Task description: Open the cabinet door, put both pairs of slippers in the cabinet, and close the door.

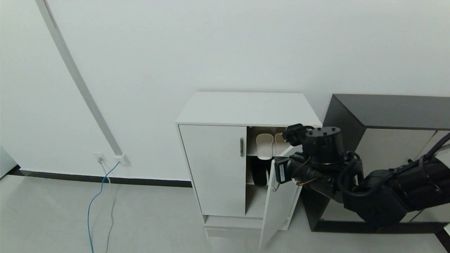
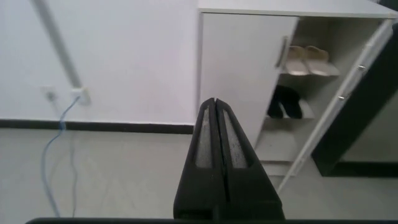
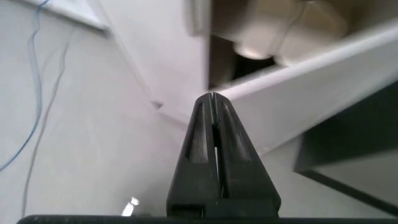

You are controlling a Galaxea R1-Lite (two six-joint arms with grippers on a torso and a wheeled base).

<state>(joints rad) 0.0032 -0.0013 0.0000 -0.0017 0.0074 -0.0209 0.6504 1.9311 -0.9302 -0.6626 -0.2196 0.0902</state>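
Hovering at the top edge of the half-open right door (image 1: pixel 277 207) of the white cabinet (image 1: pixel 246 109), our right gripper (image 3: pixel 213 99) has its jaws together; whether it touches the door we cannot tell. Our left gripper (image 2: pixel 215 102) hangs well back, its jaws together too. The arm half hides the cream slippers (image 1: pixel 264 146) on the upper shelf, with the black slippers (image 1: pixel 260 172) at their six o'clock. A dark pale-doored unit (image 1: pixel 386 109) stands at the cabinet's three o'clock

Readable text: none in any view.
Wrist label (image 1: pixel 281 173): a pale sticker on the right arm's black wrist housing, just beside the open cabinet door (image 1: pixel 279 207); its print is too small to make out.
Wall sockets (image 1: pixel 99 155): well left of the cabinet door; any marking is too small to tell.
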